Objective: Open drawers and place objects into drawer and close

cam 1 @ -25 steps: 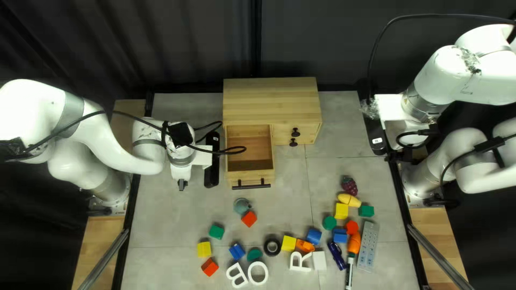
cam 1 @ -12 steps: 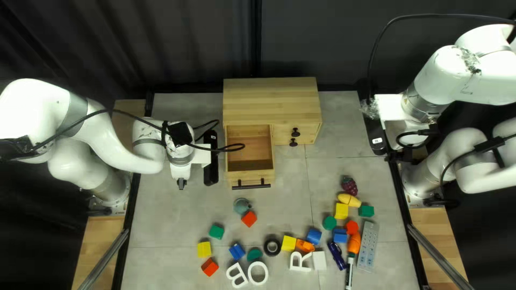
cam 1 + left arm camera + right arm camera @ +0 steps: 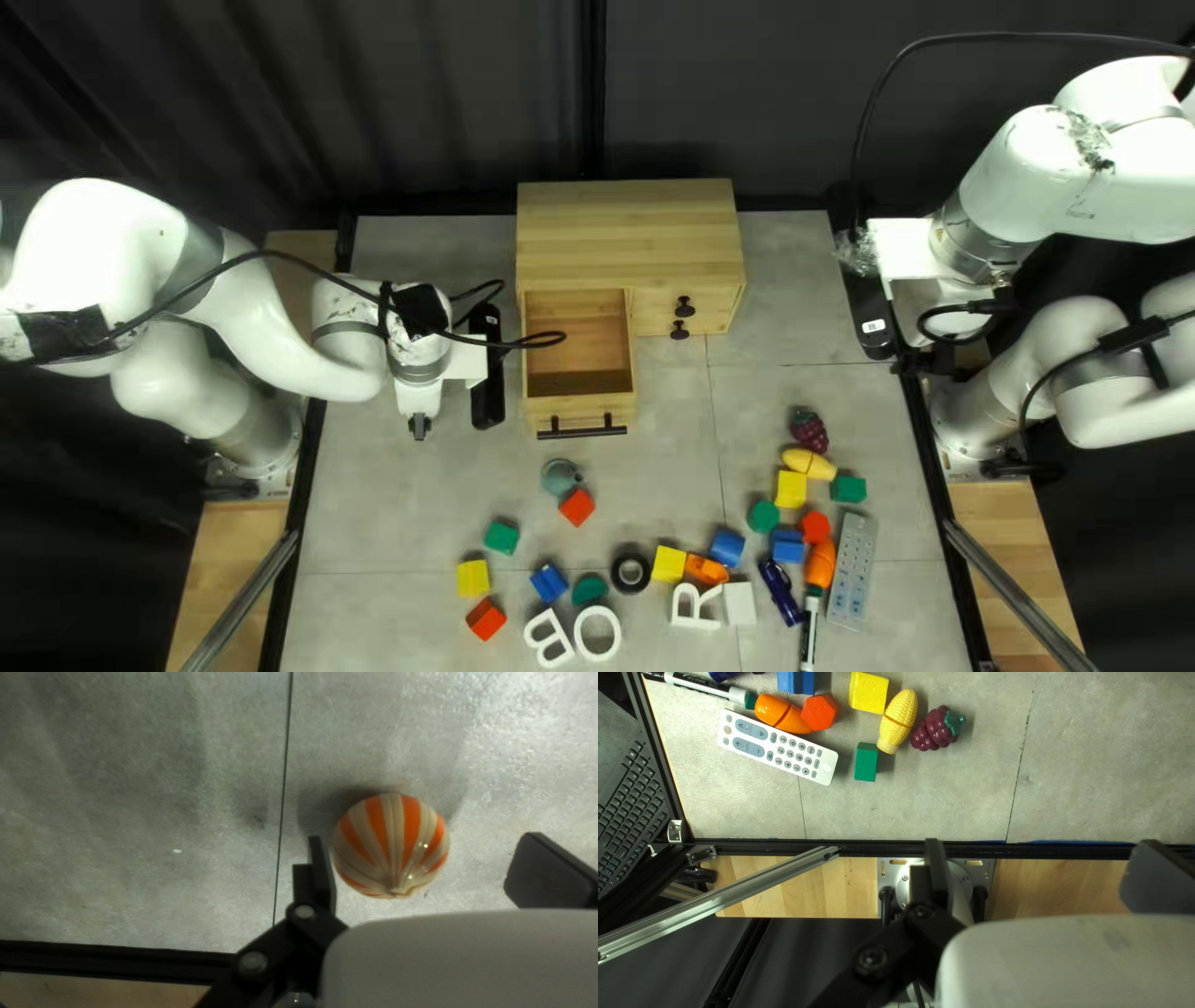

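My left gripper (image 3: 421,427) is over the table left of the wooden cabinet (image 3: 629,230), whose left drawer (image 3: 579,326) is pulled out and has nothing in it. The cabinet's right side has shut fronts with dark knobs. In the left wrist view an orange-and-cream striped shell-shaped object (image 3: 391,846) lies between the spread fingers of my left gripper (image 3: 425,858), nearer one finger; no grip on it shows. The top left view does not show this object. My right gripper (image 3: 915,361) hangs at the table's right edge; its wrist view shows the gripper (image 3: 1041,858) open and holding nothing.
Coloured blocks, white letters (image 3: 599,634) and a black ring (image 3: 630,573) lie on the near half. Toy grapes (image 3: 808,431), toy corn (image 3: 810,464) and a remote (image 3: 853,570) lie at the right. A cable crosses above the open drawer.
My left arm's upper links have shifted slightly toward the right of the top left view, while its gripper has stayed almost in place. The right arm and the drawer have not moved.
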You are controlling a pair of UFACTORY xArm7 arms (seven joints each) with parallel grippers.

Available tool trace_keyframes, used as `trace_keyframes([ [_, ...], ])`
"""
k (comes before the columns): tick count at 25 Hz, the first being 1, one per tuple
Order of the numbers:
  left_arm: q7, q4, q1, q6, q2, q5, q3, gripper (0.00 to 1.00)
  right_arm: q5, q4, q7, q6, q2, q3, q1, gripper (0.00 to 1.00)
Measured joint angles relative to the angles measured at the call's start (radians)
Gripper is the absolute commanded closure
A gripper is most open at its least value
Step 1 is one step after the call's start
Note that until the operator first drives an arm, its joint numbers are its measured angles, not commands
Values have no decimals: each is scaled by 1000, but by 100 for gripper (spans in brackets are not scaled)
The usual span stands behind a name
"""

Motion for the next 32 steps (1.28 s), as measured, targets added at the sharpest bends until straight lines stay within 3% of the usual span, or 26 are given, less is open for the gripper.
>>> trace_keyframes([
  [6,-1,-2,0,-19,20,-3,-1,0,0,0,0,0,0,0,0,0],
  [7,-3,-3,0,-21,21,-3,-1,35,0,0,0,0,0,0,0,0],
  [8,-5,-3,0,-23,21,-2,-2,49,0,0,0,0,0,0,0,0],
  [9,-7,-4,0,-25,22,0,-2,96,0,0,0,0,0,0,0,0],
  [10,-10,-4,1,-28,23,2,-3,100,0,0,0,0,0,0,0,0],
  [15,-29,-5,3,-17,8,11,-7,100,0,0,0,0,0,0,0,0],
  [18,-45,7,0,33,-33,13,-13,90,0,0,0,0,0,0,0,0],
  [21,-62,28,-5,100,-83,15,-20,88,0,0,0,0,0,0,0,0],
  [25,-105,93,-15,223,-147,28,-46,88,0,0,0,0,0,0,0,0],
  [32,-182,261,-28,411,-179,66,-102,77,0,0,0,0,0,0,0,0],
])
